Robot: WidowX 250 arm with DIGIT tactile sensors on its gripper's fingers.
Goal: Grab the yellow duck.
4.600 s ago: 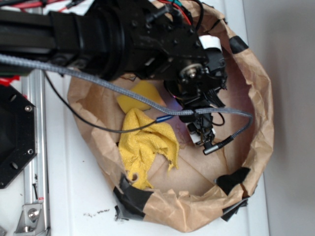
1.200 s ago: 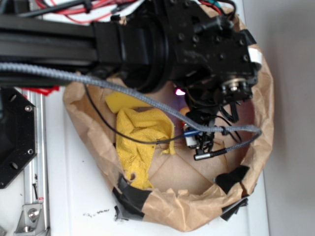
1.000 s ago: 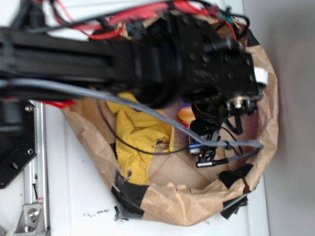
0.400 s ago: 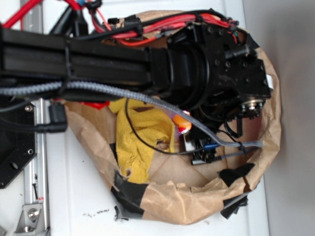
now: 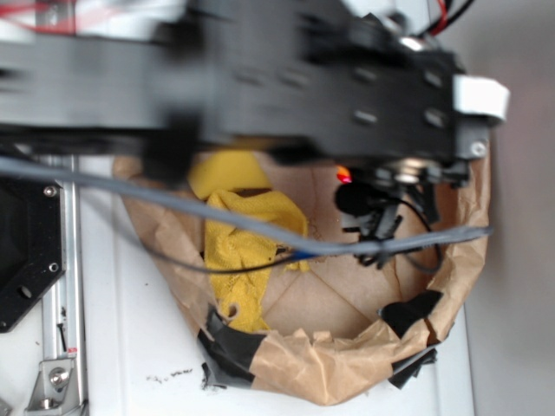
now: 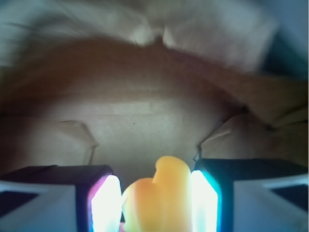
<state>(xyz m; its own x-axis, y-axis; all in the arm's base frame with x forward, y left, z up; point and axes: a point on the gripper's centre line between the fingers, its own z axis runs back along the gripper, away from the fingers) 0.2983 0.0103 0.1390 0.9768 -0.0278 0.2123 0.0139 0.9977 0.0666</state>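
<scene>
We see our pincer (image 6: 157, 203) now clamped on the small glossy yellow rubber duck (image 6: 159, 198), lifted since a moment ago; grab looks done.

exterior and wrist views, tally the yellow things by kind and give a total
yellow duck: 1, between the gripper fingers
yellow cloth: 1
yellow sponge: 1, partly hidden under the arm
total: 3

White tabletop (image 5: 130, 347); grey wall (image 5: 520, 260), possibly; even light.
</scene>
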